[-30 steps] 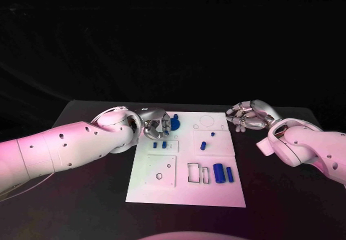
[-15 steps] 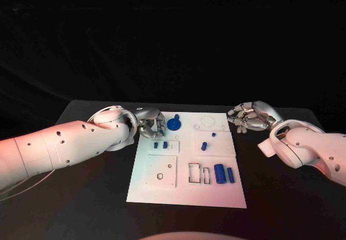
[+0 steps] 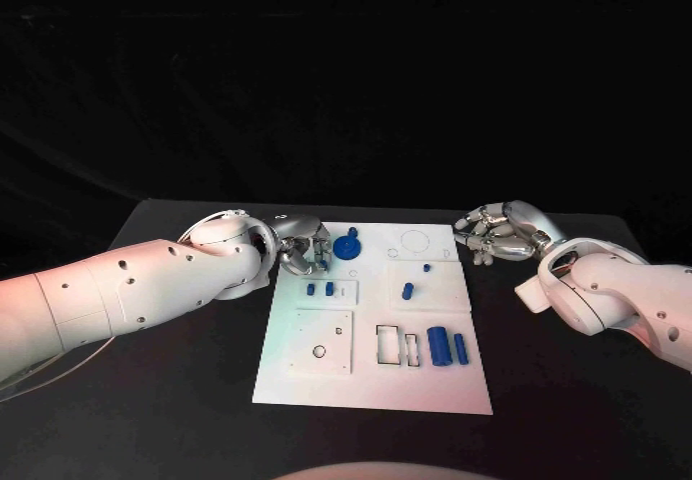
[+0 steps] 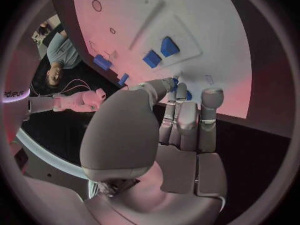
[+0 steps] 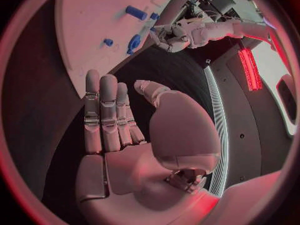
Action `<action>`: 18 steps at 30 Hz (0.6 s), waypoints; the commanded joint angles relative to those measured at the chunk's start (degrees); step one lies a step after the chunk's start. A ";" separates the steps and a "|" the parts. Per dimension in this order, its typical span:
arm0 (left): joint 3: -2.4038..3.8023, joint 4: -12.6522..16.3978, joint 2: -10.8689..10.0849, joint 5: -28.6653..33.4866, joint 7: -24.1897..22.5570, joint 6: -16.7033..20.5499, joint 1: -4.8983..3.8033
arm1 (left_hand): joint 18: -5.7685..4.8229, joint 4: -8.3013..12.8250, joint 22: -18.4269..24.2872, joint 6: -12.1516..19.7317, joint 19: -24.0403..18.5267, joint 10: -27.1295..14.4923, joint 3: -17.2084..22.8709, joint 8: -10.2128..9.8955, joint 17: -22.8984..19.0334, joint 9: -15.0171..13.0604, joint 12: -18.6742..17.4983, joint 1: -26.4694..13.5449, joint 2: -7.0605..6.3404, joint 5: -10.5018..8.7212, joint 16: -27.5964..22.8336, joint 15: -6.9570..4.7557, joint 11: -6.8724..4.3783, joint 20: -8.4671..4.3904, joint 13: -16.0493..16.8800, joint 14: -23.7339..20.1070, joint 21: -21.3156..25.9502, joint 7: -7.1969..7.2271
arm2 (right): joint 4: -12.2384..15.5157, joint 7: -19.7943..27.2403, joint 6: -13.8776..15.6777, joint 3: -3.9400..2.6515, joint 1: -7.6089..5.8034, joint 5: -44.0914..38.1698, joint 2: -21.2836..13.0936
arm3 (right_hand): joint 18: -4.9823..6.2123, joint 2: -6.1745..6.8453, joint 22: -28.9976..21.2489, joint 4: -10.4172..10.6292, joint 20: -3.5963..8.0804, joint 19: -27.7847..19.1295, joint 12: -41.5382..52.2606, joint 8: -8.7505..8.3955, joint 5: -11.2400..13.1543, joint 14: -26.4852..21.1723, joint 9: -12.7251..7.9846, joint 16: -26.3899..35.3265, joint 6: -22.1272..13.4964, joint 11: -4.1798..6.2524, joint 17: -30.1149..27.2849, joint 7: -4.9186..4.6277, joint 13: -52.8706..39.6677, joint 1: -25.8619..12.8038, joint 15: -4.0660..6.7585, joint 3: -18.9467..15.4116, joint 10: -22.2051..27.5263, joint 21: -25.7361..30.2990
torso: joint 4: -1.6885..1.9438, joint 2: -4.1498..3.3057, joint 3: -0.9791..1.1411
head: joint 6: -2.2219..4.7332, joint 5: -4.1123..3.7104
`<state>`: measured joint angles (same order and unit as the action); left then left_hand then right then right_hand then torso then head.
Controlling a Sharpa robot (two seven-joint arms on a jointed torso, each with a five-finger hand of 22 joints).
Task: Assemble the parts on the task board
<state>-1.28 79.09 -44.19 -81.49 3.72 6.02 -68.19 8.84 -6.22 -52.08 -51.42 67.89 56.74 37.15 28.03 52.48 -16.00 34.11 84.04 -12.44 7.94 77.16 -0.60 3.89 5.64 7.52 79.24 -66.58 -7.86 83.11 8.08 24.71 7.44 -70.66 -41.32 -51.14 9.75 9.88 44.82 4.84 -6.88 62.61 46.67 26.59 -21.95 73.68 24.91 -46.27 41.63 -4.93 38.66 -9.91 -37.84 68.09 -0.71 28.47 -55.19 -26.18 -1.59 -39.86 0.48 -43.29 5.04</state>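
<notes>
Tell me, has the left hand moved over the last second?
Yes. The left hand has pulled slightly back toward the task board's left edge, uncovering more of the round blue part.

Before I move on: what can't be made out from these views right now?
- Left hand and the blue part beside it: in the head view its fingers and arm hide any contact; in the left wrist view the fingers cover all but a sliver of blue.
- Small parts by the board's middle: too small to tell seated from loose.
- Right hand: beside the board, holding nothing.
</notes>
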 commanded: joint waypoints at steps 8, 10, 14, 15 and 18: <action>0.00 -0.46 0.49 -0.41 0.24 -2.58 0.04 | -0.67 0.05 0.11 -0.40 -0.30 0.44 -0.23 -0.23 -0.34 -0.08 -0.31 -0.45 0.03 0.05 -0.35 0.30 -0.03 0.17 -0.07 0.04 -0.02 0.02 | 0.10 0.47 -0.15 -0.01 0.03 -0.19 0.01 | 0.61 -0.47 -0.05 -0.01 -0.01 0.22 0.25 0.27 -0.28 -0.11 -0.08 0.26 -0.02 -0.13 0.08 -0.12 0.08 -0.14 -0.08 0.22 0.43 0.31 | 0.06 0.05 -0.04 | -0.08 0.06; -0.01 -0.48 0.53 -0.43 0.20 -2.66 0.04 | -0.67 0.05 0.11 -0.40 -0.30 0.44 -0.23 -0.23 -0.34 -0.08 -0.31 -0.45 0.03 0.05 -0.35 0.30 -0.03 0.17 -0.07 0.04 -0.02 0.02 | 0.10 0.48 -0.15 -0.01 0.03 -0.19 0.02 | 0.61 -0.47 -0.05 -0.01 -0.01 0.22 0.25 0.27 -0.28 -0.11 -0.08 0.26 -0.02 -0.13 0.08 -0.12 0.08 -0.14 -0.08 0.22 0.43 0.31 | 0.07 0.03 -0.04 | -0.07 0.01; -0.01 -0.47 0.68 -0.43 0.08 -2.68 0.04 | -0.67 0.08 0.11 -0.40 -0.33 0.43 -0.24 -0.27 -0.27 -0.08 -0.37 -0.47 0.02 0.01 -0.33 0.30 -0.03 0.18 -0.08 0.05 -0.02 0.02 | 0.09 0.50 -0.17 -0.01 0.03 -0.19 0.06 | 0.61 -0.47 -0.05 -0.01 -0.01 0.22 0.25 0.27 -0.28 -0.11 -0.08 0.26 -0.02 -0.13 0.08 -0.12 0.08 -0.14 -0.08 0.22 0.43 0.31 | 0.07 0.04 -0.04 | -0.05 0.06; -0.01 -0.47 0.72 -0.42 0.05 -2.68 0.04 | -0.67 0.08 0.11 -0.40 -0.33 0.43 -0.24 -0.27 -0.27 -0.08 -0.37 -0.47 0.02 0.01 -0.33 0.30 -0.03 0.18 -0.08 0.05 -0.02 0.02 | 0.09 0.50 -0.17 -0.01 0.03 -0.19 0.07 | 0.61 -0.47 -0.05 -0.01 -0.01 0.22 0.25 0.27 -0.28 -0.11 -0.08 0.26 -0.02 -0.13 0.08 -0.12 0.08 -0.14 -0.08 0.22 0.43 0.31 | 0.05 0.04 -0.05 | -0.05 0.09; -0.01 -0.51 0.86 -0.41 -0.02 -2.68 0.04 | -0.67 0.08 0.11 -0.40 -0.33 0.43 -0.24 -0.27 -0.27 -0.08 -0.37 -0.47 0.02 0.01 -0.33 0.30 -0.03 0.18 -0.08 0.05 -0.02 0.02 | 0.09 0.51 -0.18 -0.01 0.03 -0.19 0.08 | 0.61 -0.47 -0.05 -0.01 -0.01 0.22 0.25 0.27 -0.28 -0.11 -0.08 0.26 -0.02 -0.13 0.08 -0.12 0.08 -0.14 -0.08 0.22 0.43 0.31 | 0.03 0.03 -0.05 | -0.04 0.08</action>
<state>-1.32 78.53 -43.48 -81.66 3.93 4.25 -68.17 8.84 -6.23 -52.02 -51.41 67.89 56.74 37.15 28.03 52.18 -16.03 34.10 84.04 -12.44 7.94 77.16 -0.60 3.89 5.64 7.50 79.24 -66.57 -7.86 83.13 8.09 24.72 7.44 -70.65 -41.32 -51.10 9.75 9.88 44.82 4.84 -6.88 62.61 46.67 26.59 -21.95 73.68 24.91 -46.27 41.63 -4.93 38.64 -9.91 -37.84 68.09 -0.71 28.47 -55.19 -26.18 -1.53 -39.83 0.43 -43.36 5.10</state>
